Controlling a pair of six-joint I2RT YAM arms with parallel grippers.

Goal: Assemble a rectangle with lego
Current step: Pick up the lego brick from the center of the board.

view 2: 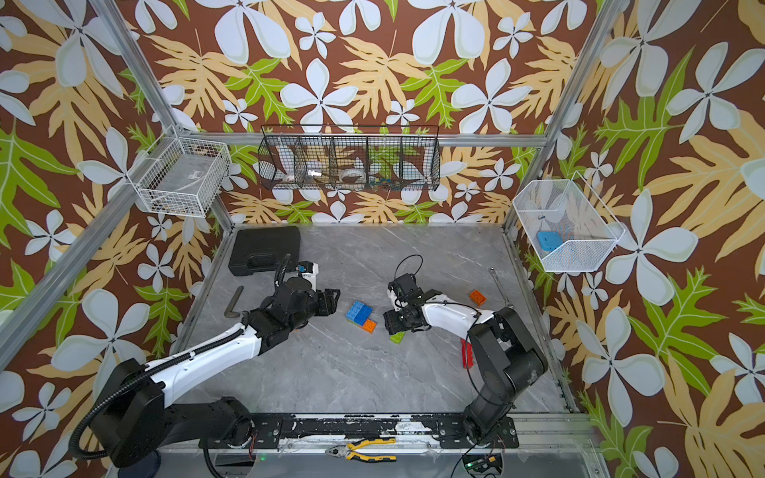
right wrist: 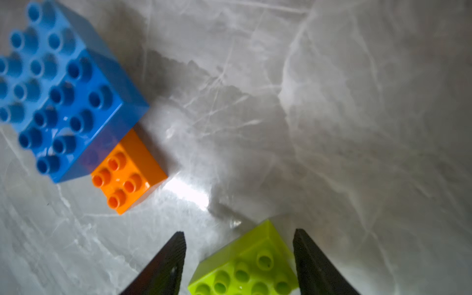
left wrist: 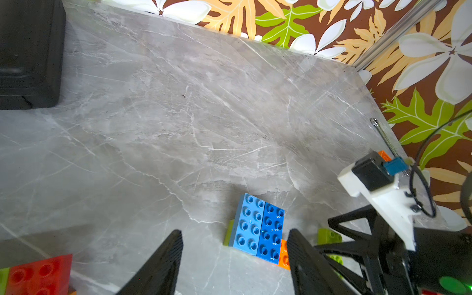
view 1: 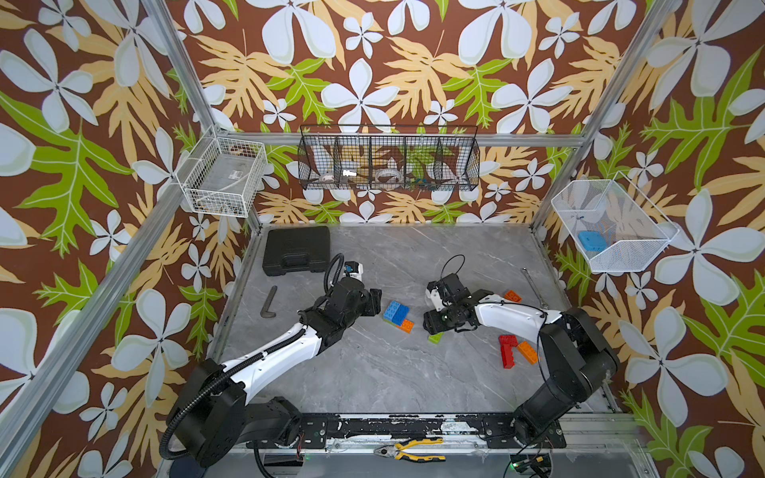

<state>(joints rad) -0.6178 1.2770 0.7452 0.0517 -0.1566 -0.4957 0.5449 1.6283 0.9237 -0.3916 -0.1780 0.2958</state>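
Note:
A small lego stack (view 1: 397, 316) lies mid-table: two blue bricks (left wrist: 258, 229) side by side on top of an orange brick (right wrist: 127, 178) and a lime one. My left gripper (view 1: 374, 302) hovers just left of it, open and empty (left wrist: 235, 245). My right gripper (view 1: 432, 327) is right of the stack, low over a loose lime brick (view 1: 435, 338). Its jaws straddle that brick (right wrist: 245, 265) and stand open, with a gap on one side. More lego lies to the right: an orange brick (view 1: 512, 295), red bricks (view 1: 507, 349) and another orange brick (view 1: 528, 351).
A black case (view 1: 296, 250) sits at the back left, with a metal angled key (view 1: 268, 302) near the left edge. A thin wrench (view 1: 534, 285) lies along the right edge. Pliers (view 1: 410, 449) rest on the front rail. A red brick (left wrist: 40, 274) lies near my left arm.

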